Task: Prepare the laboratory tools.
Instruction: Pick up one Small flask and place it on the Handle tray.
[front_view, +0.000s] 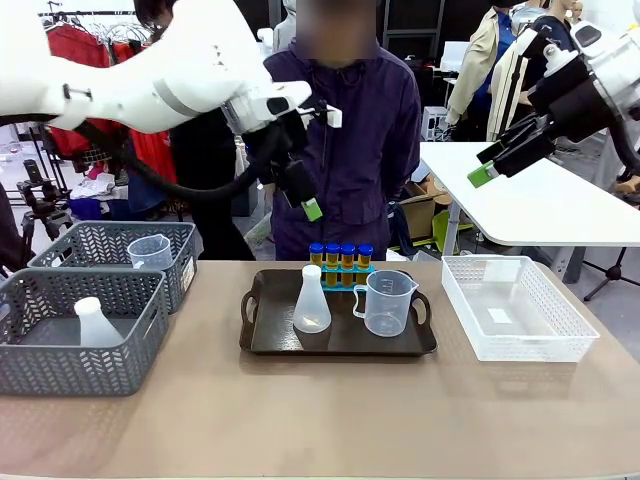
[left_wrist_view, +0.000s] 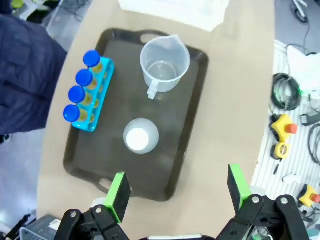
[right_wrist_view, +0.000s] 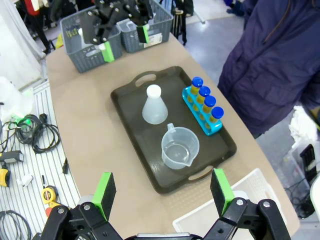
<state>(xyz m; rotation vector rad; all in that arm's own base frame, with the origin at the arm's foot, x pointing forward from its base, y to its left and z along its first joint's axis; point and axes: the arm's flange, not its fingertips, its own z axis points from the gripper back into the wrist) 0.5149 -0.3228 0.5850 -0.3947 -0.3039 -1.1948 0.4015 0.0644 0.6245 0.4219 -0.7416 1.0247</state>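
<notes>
A dark tray in the middle of the table carries a translucent white conical flask, a clear handled beaker and several blue-capped amber tubes in a blue rack at its far edge. My left gripper hangs open high above the tray's far side. In the left wrist view its open gripper looks down on the flask, beaker and tubes. My right gripper is open, raised at the upper right; in its wrist view the open gripper looks down on the beaker.
Two grey baskets stand at the left, one with a second flask, the other with a second beaker. A white mesh basket sits right of the tray. A person stands at the far edge.
</notes>
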